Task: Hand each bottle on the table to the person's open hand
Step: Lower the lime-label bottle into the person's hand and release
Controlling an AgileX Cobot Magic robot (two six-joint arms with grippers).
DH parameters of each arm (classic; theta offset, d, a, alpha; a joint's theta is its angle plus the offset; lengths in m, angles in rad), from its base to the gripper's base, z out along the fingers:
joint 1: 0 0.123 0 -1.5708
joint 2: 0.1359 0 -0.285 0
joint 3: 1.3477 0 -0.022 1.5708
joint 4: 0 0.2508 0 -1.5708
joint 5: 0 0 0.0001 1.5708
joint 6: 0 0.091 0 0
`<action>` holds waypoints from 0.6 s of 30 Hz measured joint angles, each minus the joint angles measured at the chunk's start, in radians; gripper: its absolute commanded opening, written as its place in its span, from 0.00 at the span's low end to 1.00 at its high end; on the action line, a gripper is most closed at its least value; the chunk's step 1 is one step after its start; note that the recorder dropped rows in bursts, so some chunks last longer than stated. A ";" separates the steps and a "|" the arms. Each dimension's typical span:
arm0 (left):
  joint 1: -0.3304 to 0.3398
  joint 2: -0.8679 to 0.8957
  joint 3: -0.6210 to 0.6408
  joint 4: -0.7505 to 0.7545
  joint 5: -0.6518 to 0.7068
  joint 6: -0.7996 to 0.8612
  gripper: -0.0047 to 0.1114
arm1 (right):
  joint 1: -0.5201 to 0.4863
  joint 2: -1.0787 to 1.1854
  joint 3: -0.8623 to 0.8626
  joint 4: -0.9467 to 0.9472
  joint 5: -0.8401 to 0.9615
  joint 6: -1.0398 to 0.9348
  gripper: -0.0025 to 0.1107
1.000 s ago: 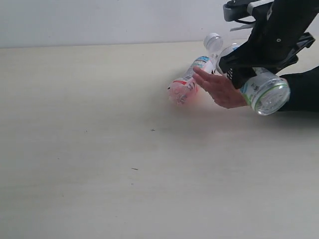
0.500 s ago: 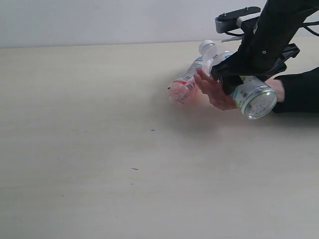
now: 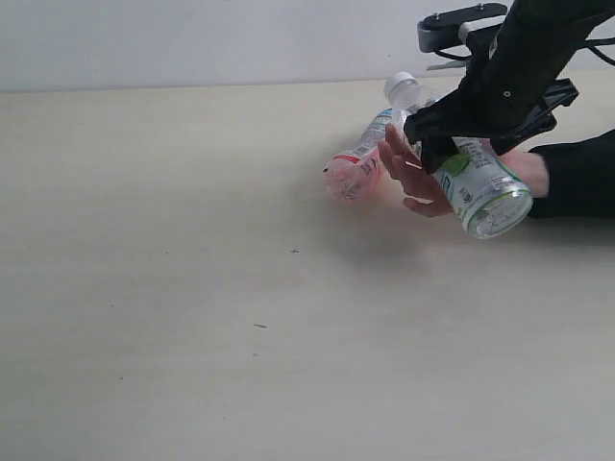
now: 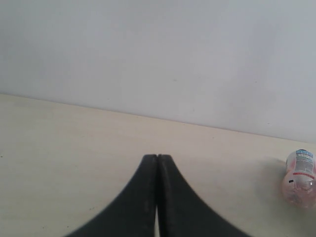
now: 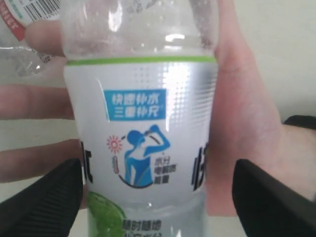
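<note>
A white-capped bottle (image 3: 478, 184) with a white and green label lies slanted across the person's open hand (image 3: 411, 178), base toward the camera. My right gripper (image 3: 450, 144) straddles it from above. In the right wrist view the label (image 5: 143, 143) fills the space between the black fingers (image 5: 269, 197). Skin shows between one finger and the bottle, so the right gripper (image 5: 157, 182) is open. A pink-labelled bottle (image 3: 354, 168) lies on the table (image 3: 192, 288) just beyond the fingertips. My left gripper (image 4: 157, 159) is shut and empty, with the pink-labelled bottle (image 4: 299, 177) off to one side.
The person's black sleeve (image 3: 577, 173) rests on the table at the right edge. A pale wall (image 3: 192, 38) bounds the far side of the table. Only two bottles show.
The right arm carried the green-labelled bottle left and down until it lay across the palm, more tilted than before. The hand shifted slightly under it. The pink bottle stayed put.
</note>
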 measured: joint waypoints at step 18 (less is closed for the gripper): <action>0.000 0.000 0.000 0.000 0.000 0.000 0.04 | 0.000 -0.326 -0.007 -0.140 0.003 0.022 0.12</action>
